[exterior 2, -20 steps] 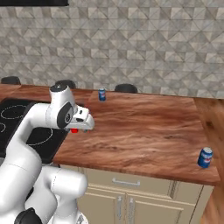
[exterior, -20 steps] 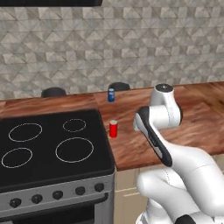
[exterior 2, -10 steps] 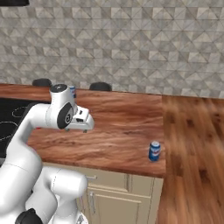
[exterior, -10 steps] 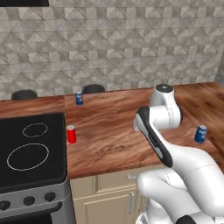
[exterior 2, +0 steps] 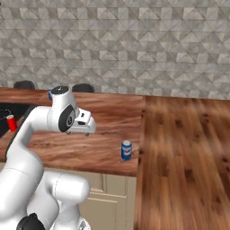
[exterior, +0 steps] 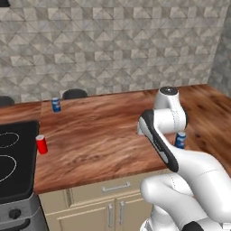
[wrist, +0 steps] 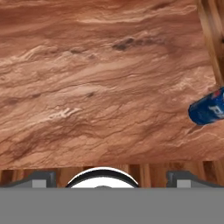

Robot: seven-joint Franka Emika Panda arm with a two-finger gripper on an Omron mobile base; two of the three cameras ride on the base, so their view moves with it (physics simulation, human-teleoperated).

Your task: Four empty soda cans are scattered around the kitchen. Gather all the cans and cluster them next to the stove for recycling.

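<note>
Blue soda can (exterior 2: 126,150) upright near the counter's (exterior 2: 108,114) front right corner, apparently next to be fetched. Gripper (wrist: 107,175) spread wide, empty, hovering left of it, not yet lined up. Red can (exterior: 41,144) already just beside the stove (exterior: 13,169); another blue can (exterior: 56,104) far back.

Cans spread along the countertop (exterior: 103,135)

We see one can (exterior: 41,144) just beside the stove (exterior: 13,167), another (exterior: 56,104) at the back near the wall (exterior: 113,45), and a third (exterior 2: 126,150) near the counter's front right corner, beside our arm (exterior 2: 67,117).
</note>
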